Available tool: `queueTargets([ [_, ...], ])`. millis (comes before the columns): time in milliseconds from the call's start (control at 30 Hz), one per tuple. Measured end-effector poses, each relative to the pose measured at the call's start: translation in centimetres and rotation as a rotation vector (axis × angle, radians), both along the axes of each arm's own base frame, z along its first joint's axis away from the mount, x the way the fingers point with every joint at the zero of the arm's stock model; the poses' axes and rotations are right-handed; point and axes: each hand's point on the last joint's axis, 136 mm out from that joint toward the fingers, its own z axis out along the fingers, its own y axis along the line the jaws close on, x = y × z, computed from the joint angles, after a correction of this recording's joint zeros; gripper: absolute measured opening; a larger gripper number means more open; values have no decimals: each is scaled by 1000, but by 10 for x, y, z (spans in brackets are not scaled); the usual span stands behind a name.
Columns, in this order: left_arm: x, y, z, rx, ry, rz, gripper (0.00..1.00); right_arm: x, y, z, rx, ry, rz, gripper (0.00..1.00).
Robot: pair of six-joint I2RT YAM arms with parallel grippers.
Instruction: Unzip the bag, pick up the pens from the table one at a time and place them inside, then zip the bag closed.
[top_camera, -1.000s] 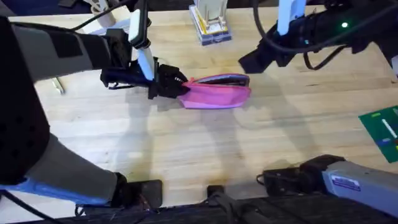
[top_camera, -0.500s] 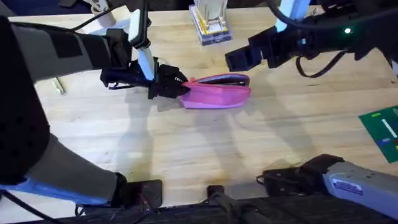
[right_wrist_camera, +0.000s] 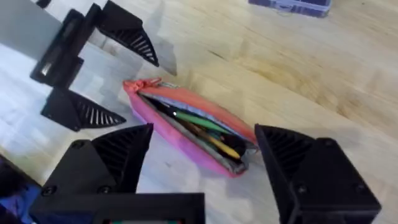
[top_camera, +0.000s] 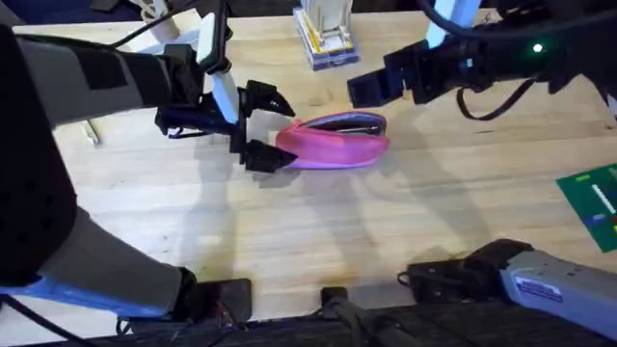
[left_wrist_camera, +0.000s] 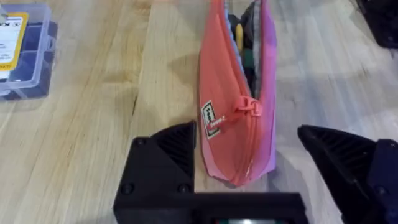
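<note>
The pink bag (top_camera: pixel 333 143) lies on the wooden table (top_camera: pixel 289 231), its zipper open along most of the top. The pull tab (left_wrist_camera: pixel 252 107) sits at the end nearest my left gripper. Several pens (right_wrist_camera: pixel 205 127) lie inside against the dark lining, also seen in the left wrist view (left_wrist_camera: pixel 239 37). My left gripper (top_camera: pixel 270 130) is open, one finger on each side of the bag's left end (left_wrist_camera: pixel 245 134), not touching it. My right gripper (top_camera: pixel 371 89) hovers open above and behind the bag's right end (right_wrist_camera: pixel 204 134).
A clear plastic organiser box (top_camera: pixel 326 39) stands at the back centre, close behind the bag. A green board (top_camera: pixel 593 202) lies at the right edge. A slim pale object (top_camera: pixel 90 130) rests on the table at far left. Bare wood stretches in front of the bag.
My left gripper was shut on the bag's left end and has opened. My right gripper moved left toward the bag and is still moving slowly.
</note>
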Motion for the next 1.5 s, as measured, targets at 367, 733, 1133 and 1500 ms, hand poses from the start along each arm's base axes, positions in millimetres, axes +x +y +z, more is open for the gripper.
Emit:
queueTargets([
  [367,27,58,36,1,-120,188,995,8,23,12,67,-46,7,997],
  [733,28,99,54,19,-126,320,994,22,91,-21,138,30,56,998],
  [1133,28,119,49,49,-97,383,994,32,108,-87,113,203,-7,997],
  [1500,28,120,48,54,-106,379,993,24,120,-111,121,299,-42,990],
])
